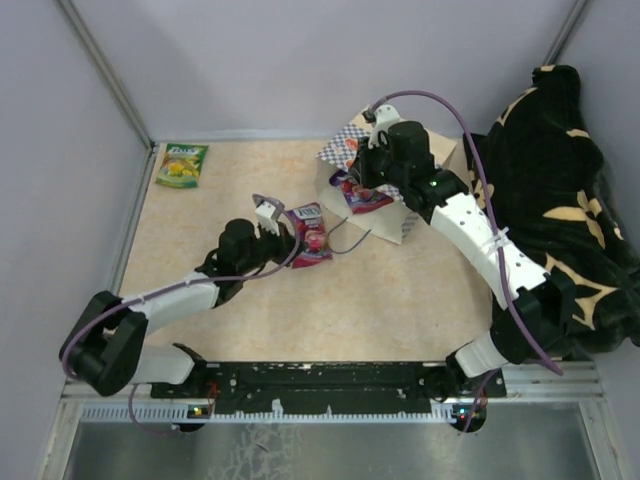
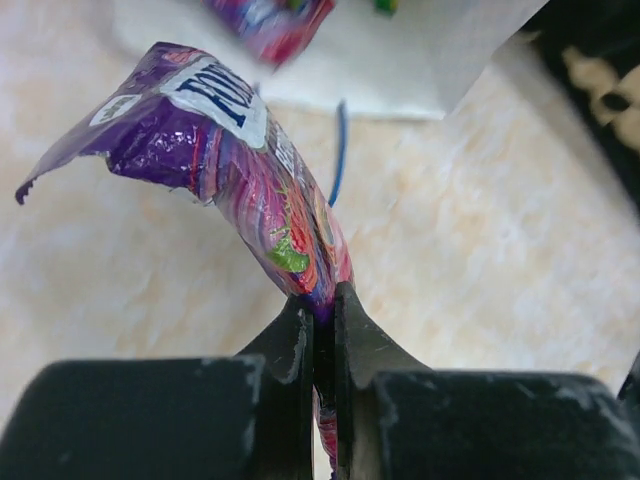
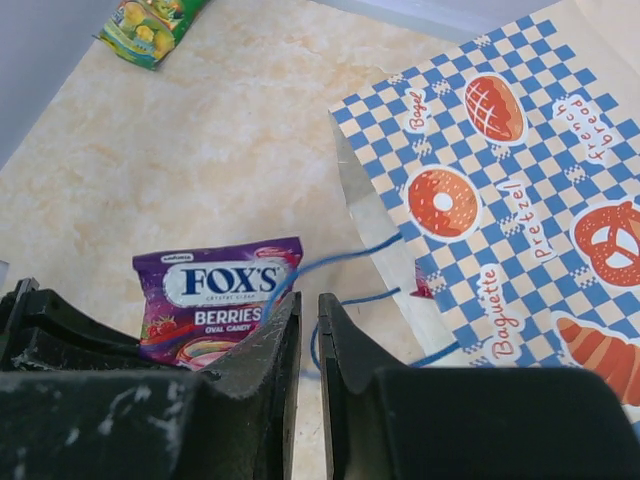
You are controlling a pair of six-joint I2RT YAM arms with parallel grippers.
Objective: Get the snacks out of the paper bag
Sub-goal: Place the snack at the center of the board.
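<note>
I'm checking the cream paper bag with the blue-and-white checkered band (image 3: 470,150) first. It is sitting just right of the right jaws, its thin blue cord handle (image 3: 345,252) looping ahead of their tips, and I'm not seeing inside it. The right jaws are standing almost closed, pinching nothing I can make out. A glossy purple berry-candy packet (image 3: 225,295) is showing just to their left. The left jaws are clamping the lower end of a crumpled purple glossy packet (image 2: 250,170), which is sticking up ahead of them, outside the bag. A flat green fruit packet (image 1: 181,165) is lying well apart from both, at the far left corner of the cream marbled surface (image 1: 400,290). A black-and-tan blanket (image 1: 560,200) is bunching right of the right jaws, and pale grey walls (image 1: 300,60) are enclosing everything.
</note>
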